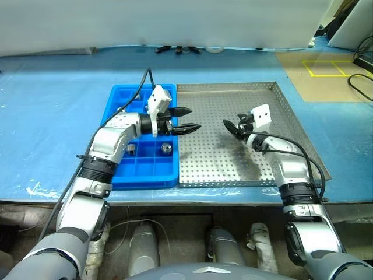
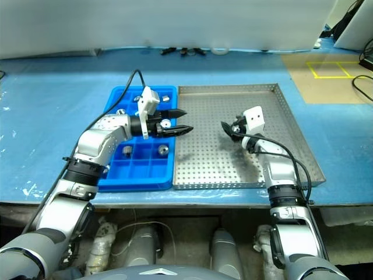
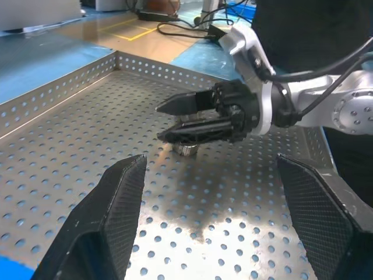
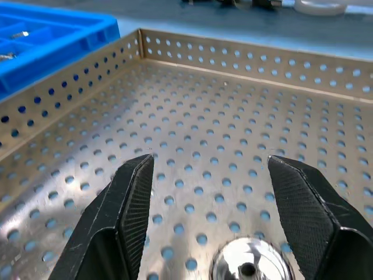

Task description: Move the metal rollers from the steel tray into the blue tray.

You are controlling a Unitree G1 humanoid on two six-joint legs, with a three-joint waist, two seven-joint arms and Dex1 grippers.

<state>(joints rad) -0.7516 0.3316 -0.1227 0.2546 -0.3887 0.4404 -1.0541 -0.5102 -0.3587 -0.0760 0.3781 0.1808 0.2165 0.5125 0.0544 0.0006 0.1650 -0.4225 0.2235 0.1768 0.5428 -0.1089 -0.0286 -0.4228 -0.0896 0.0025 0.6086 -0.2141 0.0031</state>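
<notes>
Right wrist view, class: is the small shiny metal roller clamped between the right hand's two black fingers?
No: the small shiny metal roller lies on the perforated steel tray, with the right hand open above it.

Blue table (image 1: 52,105): blue tray (image 1: 119,175), steel tray (image 1: 297,140)

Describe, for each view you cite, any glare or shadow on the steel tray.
Left eye view: dark shadow on the steel tray below the right gripper. Left wrist view: soft sheen on the perforated floor. Right wrist view: the metal roller shines bright.
</notes>
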